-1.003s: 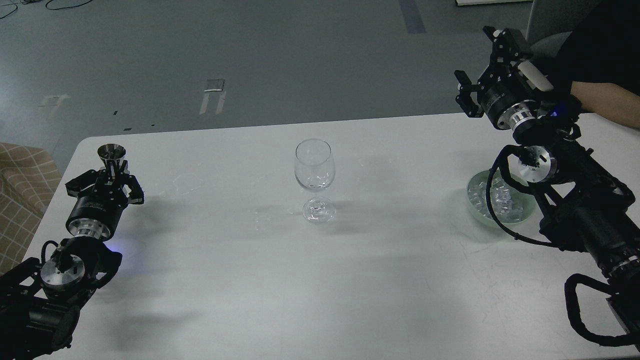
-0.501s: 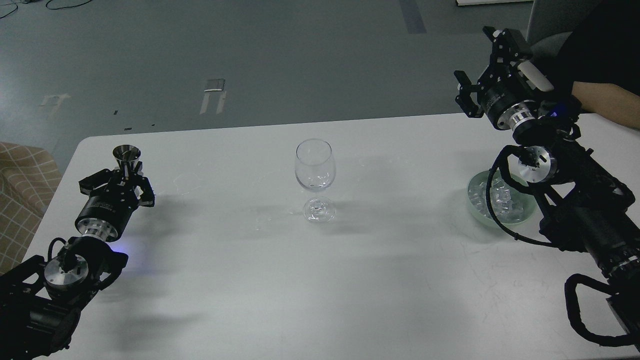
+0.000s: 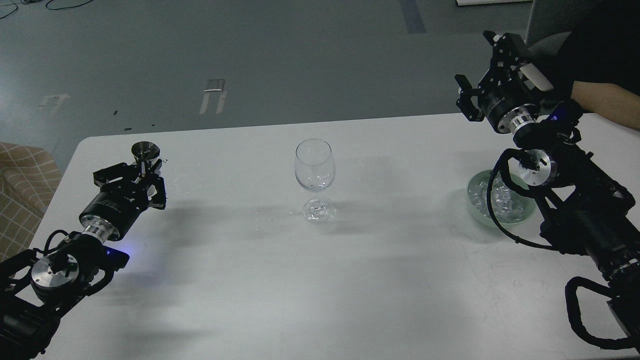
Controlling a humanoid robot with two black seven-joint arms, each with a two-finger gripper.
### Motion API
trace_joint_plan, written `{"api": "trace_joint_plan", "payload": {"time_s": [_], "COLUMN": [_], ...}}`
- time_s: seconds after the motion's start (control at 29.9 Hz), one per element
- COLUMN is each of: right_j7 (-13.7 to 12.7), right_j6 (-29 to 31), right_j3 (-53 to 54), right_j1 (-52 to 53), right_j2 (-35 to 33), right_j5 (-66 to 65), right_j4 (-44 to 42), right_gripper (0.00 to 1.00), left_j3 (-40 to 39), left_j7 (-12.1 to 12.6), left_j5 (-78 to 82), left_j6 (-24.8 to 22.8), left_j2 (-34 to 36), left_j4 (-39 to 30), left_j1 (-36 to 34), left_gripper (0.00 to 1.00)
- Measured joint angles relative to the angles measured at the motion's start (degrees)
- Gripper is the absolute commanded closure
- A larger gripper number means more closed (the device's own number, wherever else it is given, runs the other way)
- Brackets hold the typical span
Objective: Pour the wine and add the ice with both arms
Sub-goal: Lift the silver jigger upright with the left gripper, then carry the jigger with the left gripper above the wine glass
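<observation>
A clear stemmed wine glass stands upright at the table's middle. My left gripper is at the table's left, shut on a small metal funnel-shaped cup that it holds upright above the table. My right gripper is raised above the far right corner with its fingers spread and nothing between them. A pale green round bowl holds a heap of clear ice cubes; my right arm partly covers it. No stream of clear wine shows.
A person's bare forearm rests at the table's far right edge, behind my right gripper. A checked cushion lies off the table's left edge. Small wet smears mark the white table near the left gripper.
My left gripper has moved right and a little farther away with the metal cup in it. My right gripper has shifted only slightly. The glass and bowl have not moved.
</observation>
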Motion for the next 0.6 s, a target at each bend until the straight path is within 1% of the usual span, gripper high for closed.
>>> {"api": "trace_joint_plan", "payload": {"time_s": [0.13,0.33,0.43,0.6], "right_j7": [0.0,0.0,-0.1,-0.1], "right_j6": [0.0,0.0,0.0,0.0], "right_j3": [0.0,0.0,0.0,0.0], "right_j1": [0.0,0.0,0.0,0.0], "right_j2": [0.2,0.3,0.3,0.3], "right_j5": [-0.1,-0.1,-0.1,-0.1], "right_j4": [0.0,0.0,0.0,0.0], "right_gripper": [0.00,0.00,0.00,0.00], "left_j3": [0.2,1.1,3.7,8.1], "left_j7": [0.0,1.0,1.1,1.1], "left_j5": [0.0,0.0,0.0,0.0], "left_j6": [0.0,0.0,0.0,0.0], "left_j2": [1.7,4.1,4.9,5.0], "left_j4": [-3.4,-8.7,-10.4,-11.0], "left_j1": [-0.2,-0.9,-3.2,-7.6], "left_gripper": [1.00,1.00,1.00,1.00]}}
